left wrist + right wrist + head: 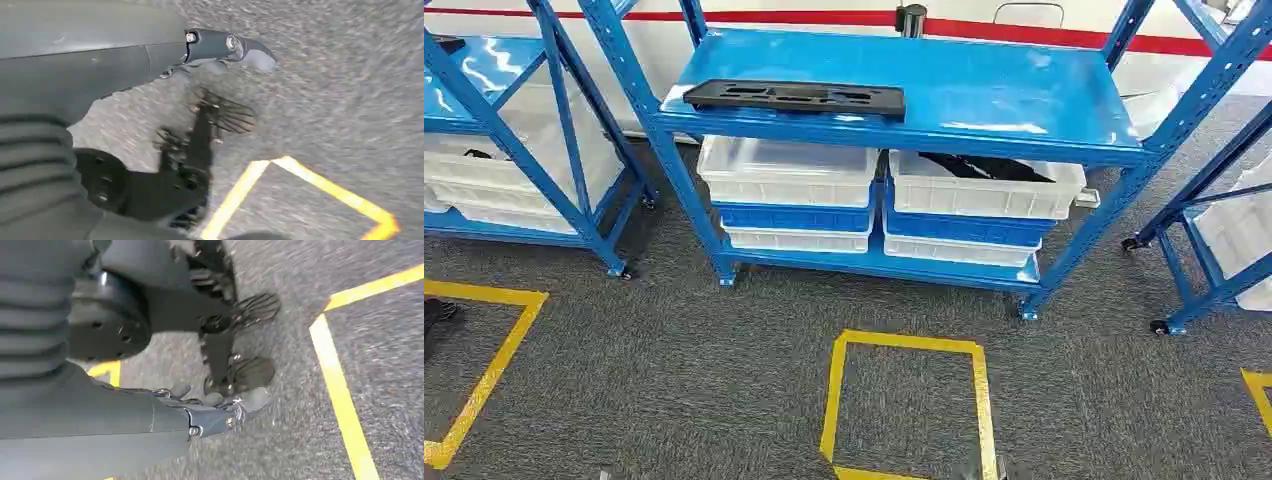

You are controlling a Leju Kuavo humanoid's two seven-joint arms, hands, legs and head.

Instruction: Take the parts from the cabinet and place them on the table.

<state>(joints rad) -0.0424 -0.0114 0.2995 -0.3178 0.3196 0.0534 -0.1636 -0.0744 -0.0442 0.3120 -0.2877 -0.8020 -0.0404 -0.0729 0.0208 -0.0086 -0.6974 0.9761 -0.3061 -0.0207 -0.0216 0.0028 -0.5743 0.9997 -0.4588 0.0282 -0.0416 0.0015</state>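
Note:
A long flat black part (794,97) lies on the top shelf of the blue cabinet (1014,95), near its front left corner. Below it, another black part (984,166) lies in the white bin (984,190) on the right of the lower shelf. My left hand (205,120) hangs over the grey carpet with its fingers spread and nothing in it. My right hand (225,335) hangs the same way, fingers apart and holding nothing, beside a yellow tape line (340,390).
A white bin (789,170) stacked on blue and white bins fills the lower shelf's left side. More blue racks stand at the left (484,70) and right (1214,230). A yellow taped square (834,390) marks the carpet in front of the cabinet.

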